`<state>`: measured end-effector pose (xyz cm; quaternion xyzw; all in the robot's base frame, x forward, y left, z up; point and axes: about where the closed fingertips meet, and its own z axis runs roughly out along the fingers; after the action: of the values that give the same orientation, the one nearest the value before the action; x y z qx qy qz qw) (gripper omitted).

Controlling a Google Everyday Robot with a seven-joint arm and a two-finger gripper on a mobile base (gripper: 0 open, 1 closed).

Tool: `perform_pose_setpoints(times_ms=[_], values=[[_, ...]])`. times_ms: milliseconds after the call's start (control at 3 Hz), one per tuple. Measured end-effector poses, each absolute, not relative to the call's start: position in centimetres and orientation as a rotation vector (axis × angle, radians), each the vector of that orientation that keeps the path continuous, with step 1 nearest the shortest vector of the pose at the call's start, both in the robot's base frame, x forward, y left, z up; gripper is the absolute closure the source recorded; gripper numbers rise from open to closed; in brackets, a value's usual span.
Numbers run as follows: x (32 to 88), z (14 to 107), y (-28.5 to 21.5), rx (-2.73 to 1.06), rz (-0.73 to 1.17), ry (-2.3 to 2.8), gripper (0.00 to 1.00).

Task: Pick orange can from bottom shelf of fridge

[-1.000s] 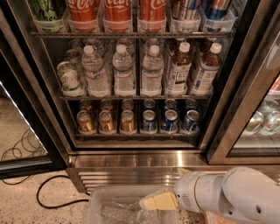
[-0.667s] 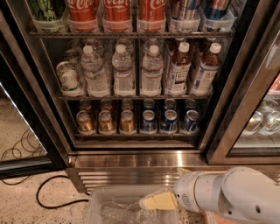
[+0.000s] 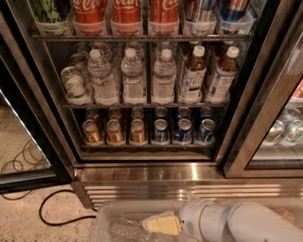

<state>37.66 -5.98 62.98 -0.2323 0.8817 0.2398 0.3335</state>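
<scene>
The fridge stands open in front of me, black-framed with a ribbed steel base. On its bottom shelf several orange cans stand at the left in two rows, and blue cans stand at the right. My gripper is at the bottom of the view, below the fridge base and well short of the shelf. It points left over a clear plastic bin. Its cream-coloured fingers are wide open with nothing between them.
Water bottles fill the rack above, with red cola cans higher up. The glass door hangs open at the left. A black cable loops on the floor. A clear bin sits under my arm. Another cooler is at the right.
</scene>
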Motion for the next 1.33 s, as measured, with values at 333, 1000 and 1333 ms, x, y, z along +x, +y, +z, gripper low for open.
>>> perform_pose_setpoints(times_ms=[333, 1000, 1333], values=[[37.6, 60.4, -4.4, -0.496, 0.64, 2.25, 0.0], [41.3, 60.5, -0.2, -0.423, 0.592, 2.03, 0.0], [44.6, 61.0, 0.2, -0.388, 0.531, 1.959, 0.0]])
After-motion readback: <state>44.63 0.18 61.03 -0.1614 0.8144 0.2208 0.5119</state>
